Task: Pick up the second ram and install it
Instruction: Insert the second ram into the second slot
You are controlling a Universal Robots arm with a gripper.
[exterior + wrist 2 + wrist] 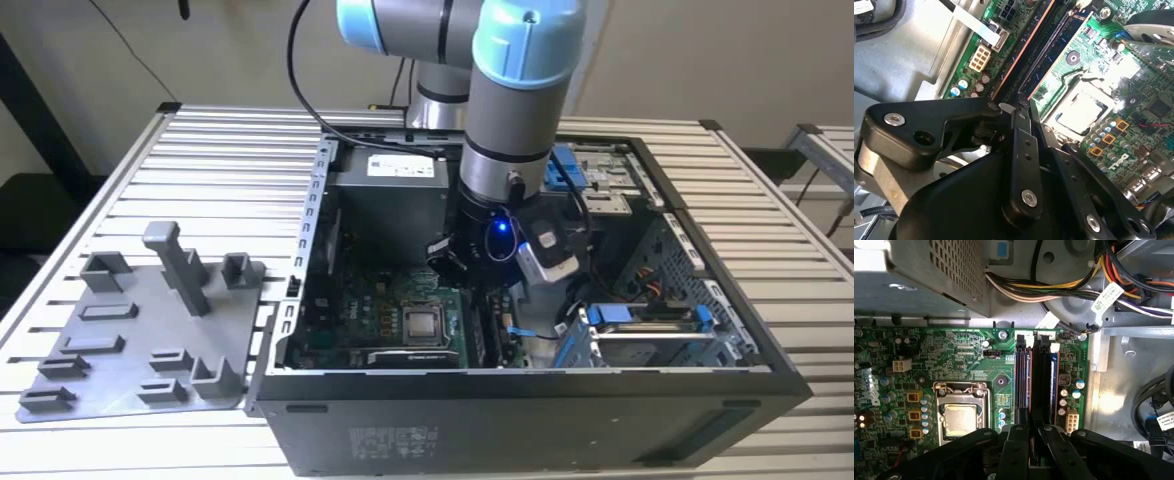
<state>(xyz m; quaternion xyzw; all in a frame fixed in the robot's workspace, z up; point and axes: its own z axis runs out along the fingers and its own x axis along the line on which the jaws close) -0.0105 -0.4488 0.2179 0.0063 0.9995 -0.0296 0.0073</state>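
Looking at an open PC case [467, 430] on a slatted table [227, 160], with the arm reaching straight down into it. Got the claw [491, 295] parked low over the motherboard, just to the exterior view's right of the CPU socket [424, 322].

Can see in both wrist views the claw [1033, 429] [1026, 112] pinched down to a thin gap, clamped on the near end of the ram [1026, 380] [1026, 45]. Standing on edge in its slot, lined up lengthwise with the board, reddish strip along one side. Can't tell for sure about being fully seated.

Also spotting another blue stick [1054, 380] just beside it in a neighbouring slot, parallel, with one black slot between them. Sitting on the other side of the ram from that: the CPU socket [960, 417] [1081, 110], metal lid shining.

Over on the exterior view's left, right beside the case: a grey fixture plate [134, 340] with posts and blocks. Up past the far ends of the slots: a perforated power supply box [929, 270] and a bundle of coloured cables [1054, 290].
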